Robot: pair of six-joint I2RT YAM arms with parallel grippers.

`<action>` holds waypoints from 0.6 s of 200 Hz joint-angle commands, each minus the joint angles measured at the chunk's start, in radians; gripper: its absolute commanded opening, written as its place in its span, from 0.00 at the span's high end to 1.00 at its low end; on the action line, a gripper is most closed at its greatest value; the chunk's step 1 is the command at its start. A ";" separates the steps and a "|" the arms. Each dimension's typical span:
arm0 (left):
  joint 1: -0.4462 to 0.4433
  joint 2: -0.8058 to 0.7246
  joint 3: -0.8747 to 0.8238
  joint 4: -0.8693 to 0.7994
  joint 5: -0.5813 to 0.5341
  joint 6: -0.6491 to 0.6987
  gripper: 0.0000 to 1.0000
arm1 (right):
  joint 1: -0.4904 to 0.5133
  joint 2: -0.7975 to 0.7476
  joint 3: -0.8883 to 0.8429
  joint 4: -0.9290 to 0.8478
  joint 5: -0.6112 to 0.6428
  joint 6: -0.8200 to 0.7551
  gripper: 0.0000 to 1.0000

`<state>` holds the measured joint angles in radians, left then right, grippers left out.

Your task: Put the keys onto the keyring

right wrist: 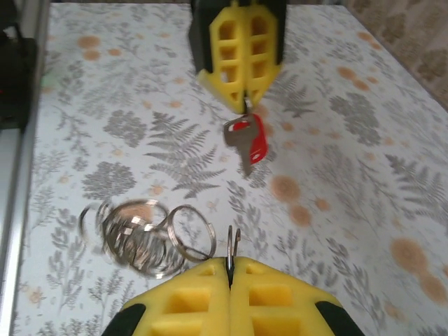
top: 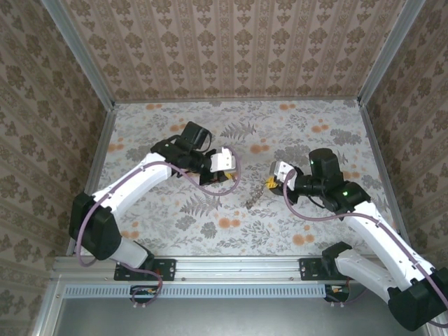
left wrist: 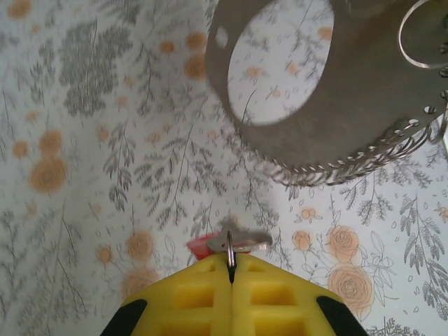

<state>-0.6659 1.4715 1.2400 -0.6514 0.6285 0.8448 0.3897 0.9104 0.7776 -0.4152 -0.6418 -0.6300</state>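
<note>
the right gripper (right wrist: 229, 264) was shut, its yellow fingers (right wrist: 189, 301) pinching the edge of the keyring (right wrist: 234, 241), a thin wire loop seen edge-on and standing up out of the tips. just to its left a bunch of linked rings (right wrist: 136, 238) trailed from that loop, low over the floral table (right wrist: 350, 175). facing it, a short way apart, the left gripper (right wrist: 245, 94) was likewise closed, clamping the top of a red key (right wrist: 255, 143) that hung below its tips. from above, the two grippers pointed at each other near the table's middle, the rings dangling between them, closer to the right one.
</note>
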 commanded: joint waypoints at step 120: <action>-0.071 -0.056 -0.083 0.202 0.173 0.201 1.00 | 0.076 0.093 0.005 0.097 -0.102 -0.024 1.00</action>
<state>-0.7280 1.4292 1.1633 -0.4824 0.7784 1.0016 0.4477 0.9855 0.7769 -0.3622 -0.6903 -0.6487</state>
